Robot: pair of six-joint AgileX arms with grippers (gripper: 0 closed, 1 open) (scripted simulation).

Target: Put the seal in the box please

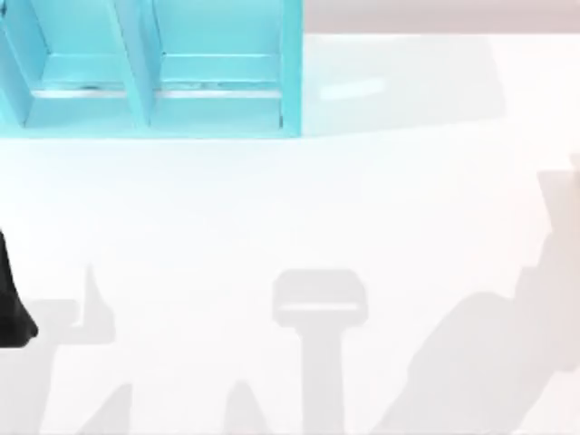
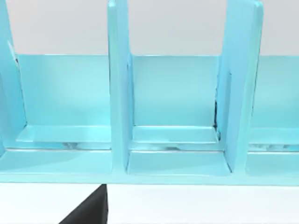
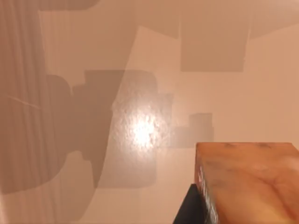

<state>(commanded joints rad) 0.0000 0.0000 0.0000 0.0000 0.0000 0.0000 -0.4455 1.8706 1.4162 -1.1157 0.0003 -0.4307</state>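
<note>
Top view: a turquoise box with upright dividers sits at the far left of the white counter, its open bays facing the arms, presumably so a small thing can be passed in from the front. Two bays count clearly from above; the left wrist view, looking straight into the box, takes in one full bay between two dividers and parts of a bay on either side, all bare inside. A dark piece of the left arm sits at the counter's left edge; the left end effector's fingers cannot be told apart or together from these views, though a black wedge shows low in its wrist camera. It appears idle, aimed at the box. The right wrist view looks down on bare counter with an orange-tan block very close to the lens, a dark finger against its side; this is most likely the seal, one only, and judged to be pinched in the right end effector above the counter and well apart from the box. Carried high, it should clear the box's front lip. One box, one seal, two arms. Judgement: seal in hand, carry toward a bay yet to be done.
</note>
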